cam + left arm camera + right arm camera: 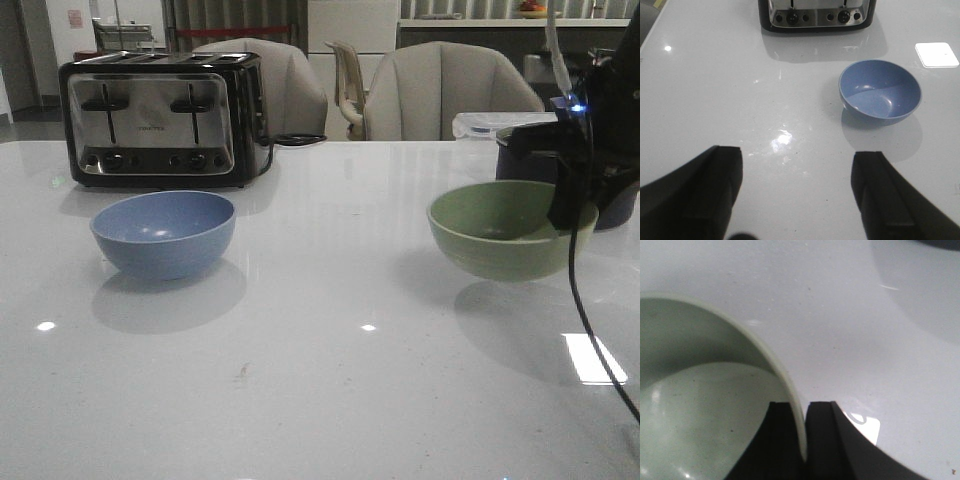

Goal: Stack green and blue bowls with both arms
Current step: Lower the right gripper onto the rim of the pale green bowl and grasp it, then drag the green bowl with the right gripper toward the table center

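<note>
Bowls are not yet stacked: the blue bowl (163, 234) sits alone on the left of the table (330, 380), just in front of the toaster (160, 120), and the green bowl (500, 230) is well apart from it on the right. The right gripper (806, 440) has its jaws clamped on the green bowl's right rim, one finger inside the wall and one outside. From the front view the green bowl seems lifted slightly off the surface, though I cannot be sure. The left gripper (797, 192) hangs spread wide over bare tabletop, near the blue bowl but not touching it. So, by my judgement, one grasp is made; carrying one bowl over and nesting it in the other remains.

The table is glossy white and mirrors ceiling lights. A dark pot (520, 150) stands behind the green bowl. Beige chairs (440, 90) line the far edge, with a dim room beyond.
</note>
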Controlling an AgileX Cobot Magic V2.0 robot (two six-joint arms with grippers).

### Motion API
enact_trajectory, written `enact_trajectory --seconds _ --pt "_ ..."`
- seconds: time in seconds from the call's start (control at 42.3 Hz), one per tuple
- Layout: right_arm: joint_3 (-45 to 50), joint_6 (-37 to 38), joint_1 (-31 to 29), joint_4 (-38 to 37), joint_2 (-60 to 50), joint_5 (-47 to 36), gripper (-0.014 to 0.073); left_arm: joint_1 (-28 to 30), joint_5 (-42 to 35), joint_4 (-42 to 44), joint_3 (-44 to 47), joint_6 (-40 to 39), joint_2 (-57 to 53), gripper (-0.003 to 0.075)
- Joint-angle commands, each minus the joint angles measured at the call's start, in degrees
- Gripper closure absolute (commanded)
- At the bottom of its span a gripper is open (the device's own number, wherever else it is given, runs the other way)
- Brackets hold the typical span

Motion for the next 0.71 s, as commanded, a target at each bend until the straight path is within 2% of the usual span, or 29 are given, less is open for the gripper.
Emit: enact_trajectory --seconds 0.0,0.308,0.497,0.591,0.686 --pt "-2.18 -0.54 3.16 0.34 -5.67 -0.39 0.0559 0.22 -4.1 -0.2 -1.73 -0.17 0.34 0.0212" --pt "-2.18 -0.54 16.74 4.02 -3.03 -4.41 0.0559 0.22 -4.1 -0.2 -1.73 -0.17 0.34 0.0212" --pt "-2.18 -0.54 20.68 4.38 1.04 -8.83 0.0554 0.22 -4.1 -0.2 -1.73 -0.17 0.34 0.0212" --pt "-2.18 -0.54 21.17 4.38 1.94 -9.35 0.047 0.22 -3.98 -0.2 -1.73 -0.17 0.34 0.0212" --pt "-2.18 -0.54 21.17 4.38 2.12 -9.43 0.03 0.22 -3.98 -0.2 -1.73 -0.17 0.34 0.0212"
